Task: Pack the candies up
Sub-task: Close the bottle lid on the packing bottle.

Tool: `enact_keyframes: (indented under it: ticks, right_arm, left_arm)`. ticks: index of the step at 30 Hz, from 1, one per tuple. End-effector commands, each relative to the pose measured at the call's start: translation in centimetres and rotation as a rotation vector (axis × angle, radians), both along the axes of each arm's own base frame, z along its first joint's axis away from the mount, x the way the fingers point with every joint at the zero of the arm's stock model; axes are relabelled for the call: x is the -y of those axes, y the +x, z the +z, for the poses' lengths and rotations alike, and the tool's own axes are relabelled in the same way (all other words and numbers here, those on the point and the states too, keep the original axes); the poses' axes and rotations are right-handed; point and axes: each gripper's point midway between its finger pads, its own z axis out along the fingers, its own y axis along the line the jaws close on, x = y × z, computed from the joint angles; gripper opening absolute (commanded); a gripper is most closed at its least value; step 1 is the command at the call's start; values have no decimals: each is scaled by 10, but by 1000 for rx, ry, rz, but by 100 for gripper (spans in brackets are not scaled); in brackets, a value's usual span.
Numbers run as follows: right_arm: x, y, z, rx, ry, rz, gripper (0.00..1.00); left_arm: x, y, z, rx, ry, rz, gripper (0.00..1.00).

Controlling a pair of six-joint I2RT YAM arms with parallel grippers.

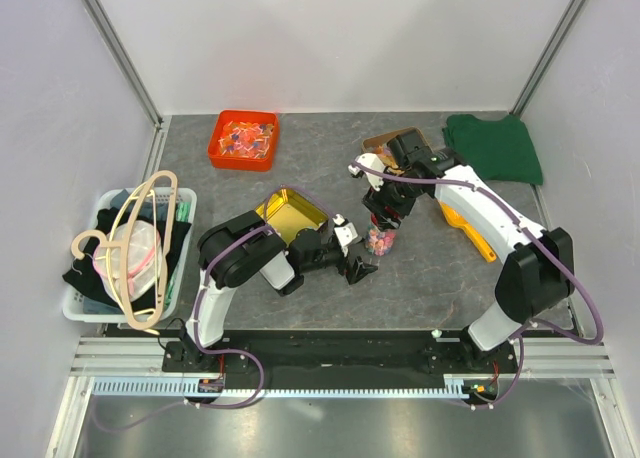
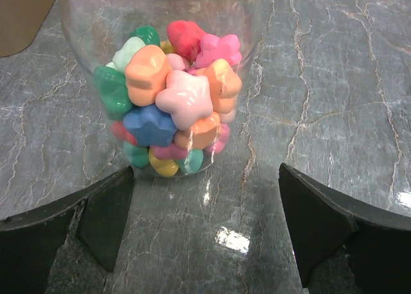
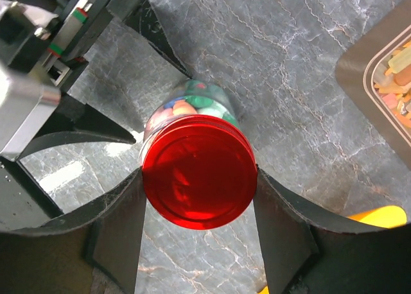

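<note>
We see the jar (image 2: pixel 160 24) w/ candies (image 2: pixel 176 104) upright, just ahead of left gripper (image 2: pixel 205 220), jaws fully open, empty; right gripper (image 3: pixel 198 175) above clamps red lid (image 3: pixel 192 156).

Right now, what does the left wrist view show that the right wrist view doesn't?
Only the left wrist view shows the base of the jar and the star shapes of the candies. Only the right wrist view shows the red lid, the right gripper closed on it, and the gummies in the tray. Both show the jar, the open left gripper and the table.
</note>
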Motion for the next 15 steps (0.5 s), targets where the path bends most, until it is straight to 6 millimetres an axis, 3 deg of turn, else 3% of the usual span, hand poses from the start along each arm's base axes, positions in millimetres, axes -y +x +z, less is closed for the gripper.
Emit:
enact_keyframes:
  ticks: [1, 6, 15]
  right_arm:
    - [-10, 5, -1, -3, 44, -1, 47]
    - [-10, 4, -11, -19, 37, -2, 47]
    - [-5, -9, -1, -1, 35, 21, 47]
  left_arm:
    - [11, 8, 75, 201, -261, 8, 99]
    - [11, 10, 75, 195, -263, 20, 99]
    - [9, 17, 75, 175, -268, 54, 99]
